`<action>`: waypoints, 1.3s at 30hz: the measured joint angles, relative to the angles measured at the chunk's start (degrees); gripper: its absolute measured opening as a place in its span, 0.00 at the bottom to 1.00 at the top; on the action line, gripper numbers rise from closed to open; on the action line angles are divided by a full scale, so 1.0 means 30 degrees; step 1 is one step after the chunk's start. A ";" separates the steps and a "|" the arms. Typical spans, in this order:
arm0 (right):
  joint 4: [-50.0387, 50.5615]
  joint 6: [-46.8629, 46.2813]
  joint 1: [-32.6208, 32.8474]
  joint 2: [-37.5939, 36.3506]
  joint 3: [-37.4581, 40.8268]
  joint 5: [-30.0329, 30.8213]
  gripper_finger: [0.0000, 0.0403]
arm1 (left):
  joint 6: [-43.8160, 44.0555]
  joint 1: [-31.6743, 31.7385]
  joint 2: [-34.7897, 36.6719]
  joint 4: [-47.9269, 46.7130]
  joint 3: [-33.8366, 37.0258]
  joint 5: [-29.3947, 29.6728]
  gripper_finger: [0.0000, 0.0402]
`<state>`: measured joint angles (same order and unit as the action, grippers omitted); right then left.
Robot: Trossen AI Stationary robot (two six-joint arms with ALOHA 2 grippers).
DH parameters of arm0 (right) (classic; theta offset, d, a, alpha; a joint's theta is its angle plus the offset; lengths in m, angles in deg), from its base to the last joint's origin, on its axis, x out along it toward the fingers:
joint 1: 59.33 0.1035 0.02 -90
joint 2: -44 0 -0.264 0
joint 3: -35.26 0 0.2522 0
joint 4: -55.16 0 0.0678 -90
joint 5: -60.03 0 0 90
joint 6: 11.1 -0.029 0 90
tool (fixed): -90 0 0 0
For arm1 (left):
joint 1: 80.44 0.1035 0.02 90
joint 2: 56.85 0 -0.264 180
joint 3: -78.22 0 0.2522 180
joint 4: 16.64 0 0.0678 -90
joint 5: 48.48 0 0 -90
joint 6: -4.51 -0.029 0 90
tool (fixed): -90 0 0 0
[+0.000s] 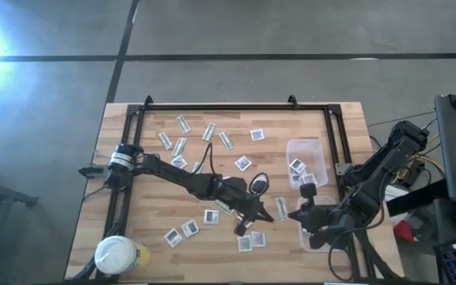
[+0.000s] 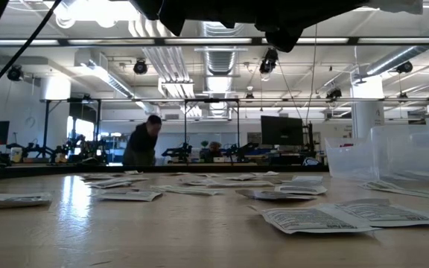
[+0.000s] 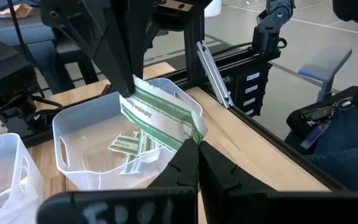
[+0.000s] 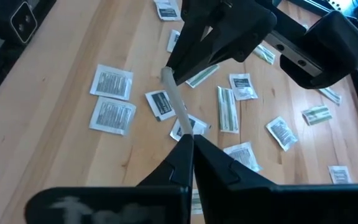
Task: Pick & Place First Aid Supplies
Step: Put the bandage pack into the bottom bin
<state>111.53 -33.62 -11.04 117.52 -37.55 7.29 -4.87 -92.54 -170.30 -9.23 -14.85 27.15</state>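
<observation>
Wooden planks make up the table (image 1: 133,198) we look down on, with a black frame along its far edge and sides. Across it we see square white packets (image 1: 244,163) and narrow green-and-white strips (image 1: 182,123) lying loose, most of them in the middle and toward the left.

We find both arms meeting right of centre, near the front. The left gripper (image 3: 194,142) is closed on one end of a green-and-white strip (image 3: 157,115). The right gripper (image 4: 188,138) is pinched tight on the other end of that strip, so it hangs in the air between the two, clear of the table. In the left wrist view we see it held above a clear tub (image 3: 61,134) that has a few more strips (image 3: 132,144) on its bottom. Just beside that tub stands a second tub (image 1: 303,145), farther back, with white packets in it.

At the front left corner we see a white-lidded jar (image 1: 115,255). In the low view a person (image 2: 144,141) stands in the room well behind the table.
</observation>
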 joint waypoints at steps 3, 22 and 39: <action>-0.0006 -0.0012 0.0007 -0.0002 0.0000 -0.0167 0.02 | 0.0221 0.0000 0.0000 -0.0006 0.0000 0.0007 0.00; 0.0385 -0.1693 0.0022 -0.0009 0.0030 -0.2364 0.02 | 0.0500 0.0000 0.0000 -0.0349 0.0000 0.0414 0.15; 0.2360 -0.4426 0.0000 -0.0009 0.0044 -0.2188 0.02 | 0.1872 0.0007 0.0000 0.0436 -0.0015 0.3611 0.44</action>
<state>118.61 -46.90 -11.04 117.50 -37.42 0.73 0.74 -92.52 -170.30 -7.92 -14.89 37.98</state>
